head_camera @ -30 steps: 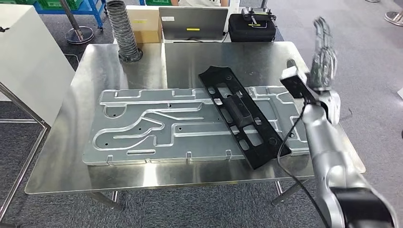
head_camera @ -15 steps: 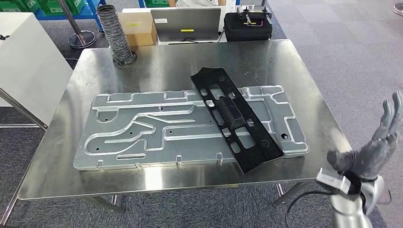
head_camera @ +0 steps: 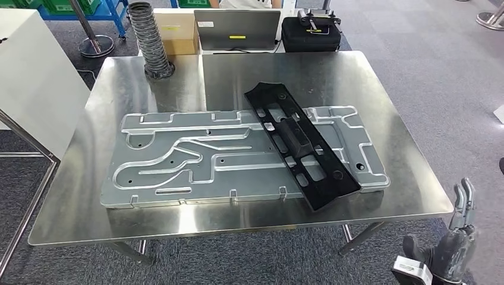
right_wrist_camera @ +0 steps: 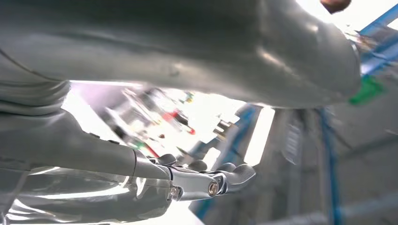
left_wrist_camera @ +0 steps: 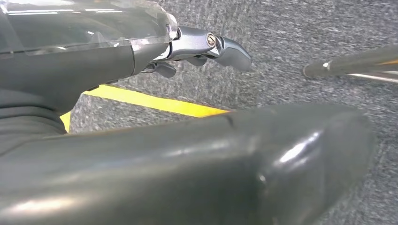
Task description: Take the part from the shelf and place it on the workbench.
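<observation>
The long black part point(head_camera: 299, 143) lies slantwise on the steel workbench point(head_camera: 71, 196), resting across the right end of a large grey metal plate point(head_camera: 196, 157). My right hand point(head_camera: 454, 246) hangs low beside the workbench's near right corner, apart from the part, with its fingers spread and nothing in it. In the right wrist view the background behind that right hand point(right_wrist_camera: 197, 180) is blurred and the hand holds nothing. My left hand point(left_wrist_camera: 187, 122) hangs over grey carpet with nothing in it, its fingers extended.
At the back of the workbench stands a ribbed grey hose point(head_camera: 145, 38). Behind it are a cardboard box point(head_camera: 178, 32), a laptop point(head_camera: 238, 29) and a black case point(head_camera: 310, 34). A white cabinet point(head_camera: 30, 77) stands to the left. A yellow floor line point(left_wrist_camera: 155, 103) runs under my left hand.
My right arm has dropped from above the workbench's right edge down to beside its near right corner, hand still empty. The camera shifted slightly. The black part has stayed in place.
</observation>
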### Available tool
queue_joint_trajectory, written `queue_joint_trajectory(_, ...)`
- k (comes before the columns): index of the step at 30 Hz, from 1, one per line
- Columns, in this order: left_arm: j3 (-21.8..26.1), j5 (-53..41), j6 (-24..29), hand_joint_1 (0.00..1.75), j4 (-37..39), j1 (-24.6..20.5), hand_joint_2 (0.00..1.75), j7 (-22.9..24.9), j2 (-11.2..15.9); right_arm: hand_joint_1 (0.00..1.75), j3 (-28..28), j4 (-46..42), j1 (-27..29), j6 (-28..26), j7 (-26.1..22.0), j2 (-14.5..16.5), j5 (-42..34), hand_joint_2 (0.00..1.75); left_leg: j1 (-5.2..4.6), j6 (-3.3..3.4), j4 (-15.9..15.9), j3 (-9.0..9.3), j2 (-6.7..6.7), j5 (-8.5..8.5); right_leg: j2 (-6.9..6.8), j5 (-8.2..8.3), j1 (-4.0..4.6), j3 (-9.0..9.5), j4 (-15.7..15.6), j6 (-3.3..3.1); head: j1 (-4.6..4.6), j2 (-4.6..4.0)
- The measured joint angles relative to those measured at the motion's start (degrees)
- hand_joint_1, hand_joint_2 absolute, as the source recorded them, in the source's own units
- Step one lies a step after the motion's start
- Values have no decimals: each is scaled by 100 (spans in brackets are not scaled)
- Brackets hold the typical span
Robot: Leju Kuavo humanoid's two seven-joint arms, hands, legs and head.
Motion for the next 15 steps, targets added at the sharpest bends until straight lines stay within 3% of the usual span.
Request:
queue_joint_trajectory(1,2,-18,4,0,0,8,0,-5,-8,0,-98,173,6,91,0,110,48,0,-7,-2,5,-41,3,28,-1,-26,-5,4,106,1,0,0)
queue_joint_trajectory(2,2,-35,10,0,0,15,0,-13,-16,0,-209,355,9,166,0,214,97,0,-13,-8,9,-79,3,56,-2,53,-8,132,-33,-9,0,-1)
queue_joint_trajectory(5,2,-71,33,0,0,26,0,-36,-50,0,-502,782,-6,280,0,434,192,0,-34,-48,15,-151,1,139,-12,462,15,885,-1258,-93,0,-1)
queue_joint_trajectory(6,2,-79,39,0,0,26,0,-40,-60,0,-560,863,-13,290,-1,480,207,0,-38,-76,14,-162,1,167,-14,536,36,1027,-1519,-125,0,0)
queue_joint_trajectory(8,2,-91,45,0,0,24,0,-47,-71,0,-647,1003,-18,297,-2,553,222,0,-32,-147,0,-170,3,228,-15,614,80,1055,-1619,-184,1,1)
queue_joint_trajectory(10,2,-92,49,0,0,28,0,-49,-70,0,-706,1107,-21,297,-2,617,225,0,-25,-219,10,-202,0,235,-19,715,65,1004,-1650,-254,1,0)
queue_joint_trajectory(12,1,-93,52,0,1,37,0,-49,-74,0,-731,1176,-30,299,-2,672,225,0,-21,-280,311,-339,-6,-80,-33,843,36,898,-1690,-322,1,-1)
queue_joint_trajectory(15,1,-91,59,0,1,44,0,-48,-81,0,-813,1371,-56,399,-2,760,296,0,0,-338,1394,-638,-7,-861,-40,1018,49,650,-1672,-355,0,1)
